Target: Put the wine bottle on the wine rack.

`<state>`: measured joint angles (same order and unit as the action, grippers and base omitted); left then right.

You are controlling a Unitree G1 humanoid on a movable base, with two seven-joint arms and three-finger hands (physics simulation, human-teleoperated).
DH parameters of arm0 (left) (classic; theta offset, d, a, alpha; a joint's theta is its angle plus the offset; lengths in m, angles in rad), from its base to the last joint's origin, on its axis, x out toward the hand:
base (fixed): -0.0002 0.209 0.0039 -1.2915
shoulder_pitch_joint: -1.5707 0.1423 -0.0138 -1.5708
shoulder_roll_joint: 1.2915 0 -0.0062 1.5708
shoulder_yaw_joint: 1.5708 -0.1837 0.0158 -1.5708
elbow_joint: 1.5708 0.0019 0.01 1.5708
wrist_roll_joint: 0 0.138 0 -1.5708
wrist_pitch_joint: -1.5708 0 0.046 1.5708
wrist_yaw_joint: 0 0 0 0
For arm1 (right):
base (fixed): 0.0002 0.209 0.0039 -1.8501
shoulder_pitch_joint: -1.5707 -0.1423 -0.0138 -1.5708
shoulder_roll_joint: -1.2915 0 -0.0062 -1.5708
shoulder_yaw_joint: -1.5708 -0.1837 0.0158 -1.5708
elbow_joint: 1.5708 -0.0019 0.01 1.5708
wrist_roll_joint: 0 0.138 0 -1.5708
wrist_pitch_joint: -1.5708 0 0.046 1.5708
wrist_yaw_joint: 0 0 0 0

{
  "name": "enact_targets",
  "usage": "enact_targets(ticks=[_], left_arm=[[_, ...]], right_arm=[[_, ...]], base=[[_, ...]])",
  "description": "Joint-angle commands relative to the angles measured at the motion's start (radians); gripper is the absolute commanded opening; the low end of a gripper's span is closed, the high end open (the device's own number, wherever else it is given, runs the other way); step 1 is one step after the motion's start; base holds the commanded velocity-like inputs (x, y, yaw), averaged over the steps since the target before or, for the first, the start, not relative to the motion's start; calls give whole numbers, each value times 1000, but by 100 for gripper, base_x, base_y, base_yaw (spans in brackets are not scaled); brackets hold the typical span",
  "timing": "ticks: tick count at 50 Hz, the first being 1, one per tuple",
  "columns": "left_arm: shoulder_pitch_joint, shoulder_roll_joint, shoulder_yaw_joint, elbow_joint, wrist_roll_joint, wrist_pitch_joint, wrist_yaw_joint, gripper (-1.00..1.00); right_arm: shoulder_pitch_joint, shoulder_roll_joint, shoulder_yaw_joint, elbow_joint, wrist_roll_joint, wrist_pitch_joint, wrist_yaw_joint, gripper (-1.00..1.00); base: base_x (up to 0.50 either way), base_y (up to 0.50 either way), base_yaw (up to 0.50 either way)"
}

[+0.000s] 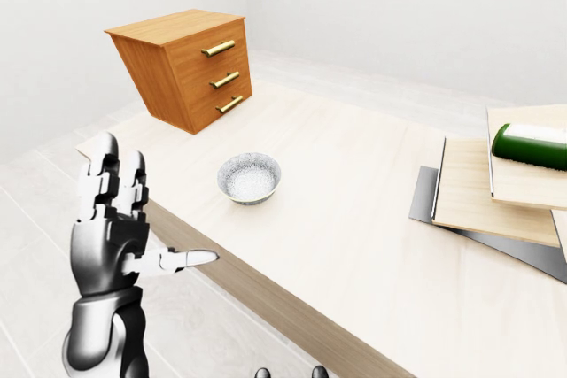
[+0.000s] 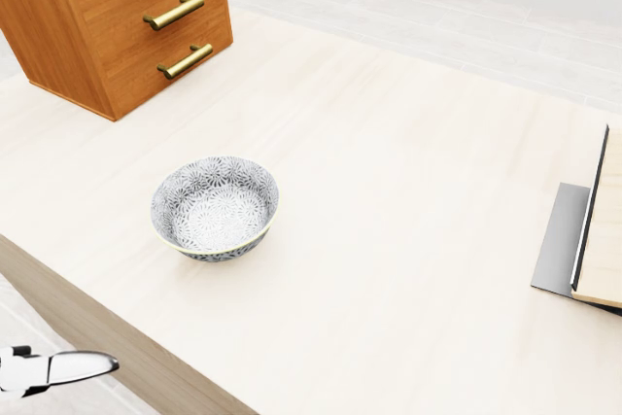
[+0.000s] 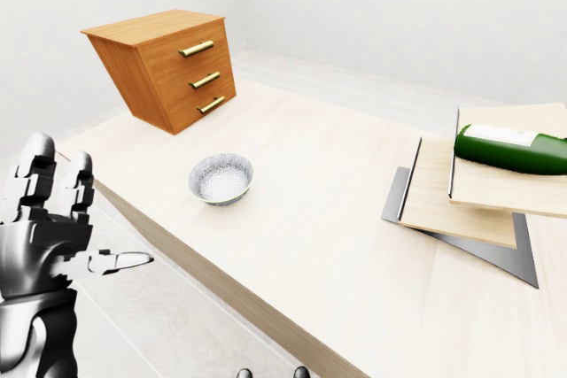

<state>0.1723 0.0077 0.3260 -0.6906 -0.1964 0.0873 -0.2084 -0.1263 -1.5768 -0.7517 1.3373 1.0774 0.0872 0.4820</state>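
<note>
A green wine bottle (image 3: 511, 150) with a white label lies on its side on the upper of two stepped light-wood boards (image 3: 452, 196) at the right of the eye views. The boards rest on a grey plate (image 3: 496, 250), and this stack looks like the wine rack. My left hand (image 1: 155, 210) is raised at the lower left, off the table's near edge and far from the bottle. It is open and empty, with fingers upright and thumb pointing right. The head view shows only its thumb tip (image 2: 73, 366). My right hand does not show.
A patterned blue-white bowl (image 1: 250, 177) sits on the pale wooden table (image 1: 354, 219). A tilted brown three-drawer cabinet (image 1: 186, 68) with brass handles stands at the table's far left. Two small dark tips (image 1: 285, 372) poke up at the bottom edge. White floor lies beyond.
</note>
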Motion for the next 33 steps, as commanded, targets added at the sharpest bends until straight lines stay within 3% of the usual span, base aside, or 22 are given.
enact_targets(ticks=[1,2,3,11,20,28,33], left_arm=[[1,0,3,-17,-4,0,-1,100],[1,0,3,-19,-4,0,-1,100],[2,0,2,-22,-3,0,-1,100],[6,-1,3,-54,-6,0,-1,100],[8,-3,-5,-149,-14,0,8,100],[25,-10,-1,-250,-30,0,7,100],[27,-14,19,-328,-55,0,8,100]], right_arm=[[67,-142,-74,16,2,0,87,53],[65,-159,-78,14,-4,0,88,68],[62,-175,-83,14,-9,0,102,100],[11,-257,-109,12,-72,0,168,100],[-134,-370,-124,15,-190,0,216,100],[-259,-405,-157,-36,-323,0,216,100],[-373,-403,-238,-150,-483,0,216,100]], base=[[0,0,0],[0,0,0],[0,0,0],[0,0,0],[0,0,0],[0,0,0],[0,0,0]])
